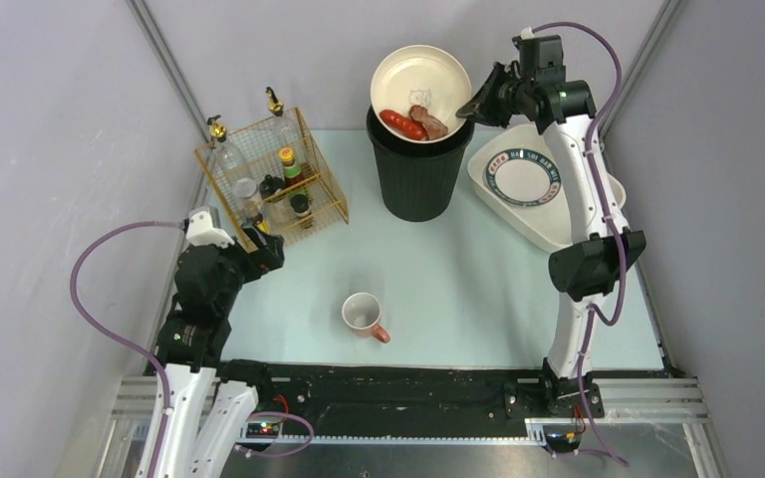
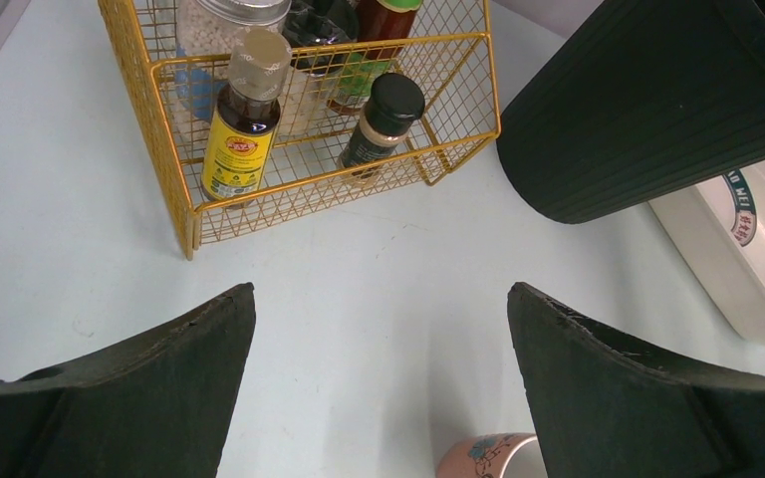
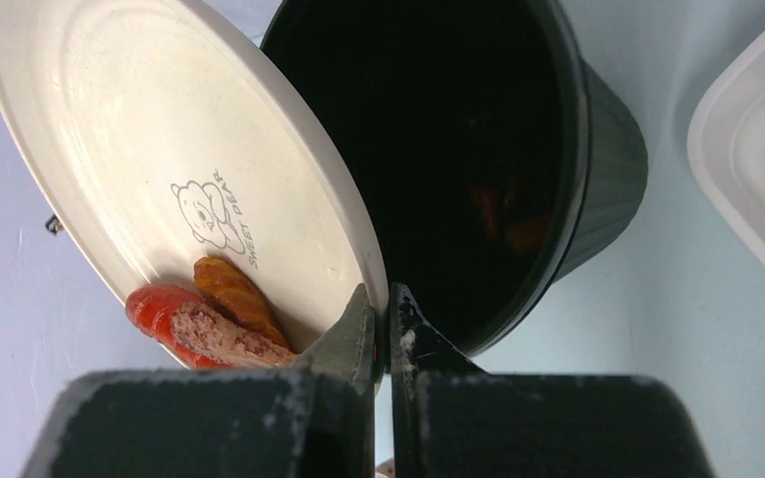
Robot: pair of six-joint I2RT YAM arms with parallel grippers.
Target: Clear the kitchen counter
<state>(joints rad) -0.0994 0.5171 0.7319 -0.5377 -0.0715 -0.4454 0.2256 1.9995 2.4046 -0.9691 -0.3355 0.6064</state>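
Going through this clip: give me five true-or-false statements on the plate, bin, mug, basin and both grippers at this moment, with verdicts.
1. The right gripper is shut on the rim of the cream plate, which is tilted over the black bin. True.
2. The cream plate is bare. False: sausage pieces lie at its low edge.
3. The mug sits in the white basin. False: it is on the counter, between the arms.
4. The left gripper holds a bottle. False: it is open and empty, facing the yellow wire rack.
5. The white basin holds a patterned plate. True.
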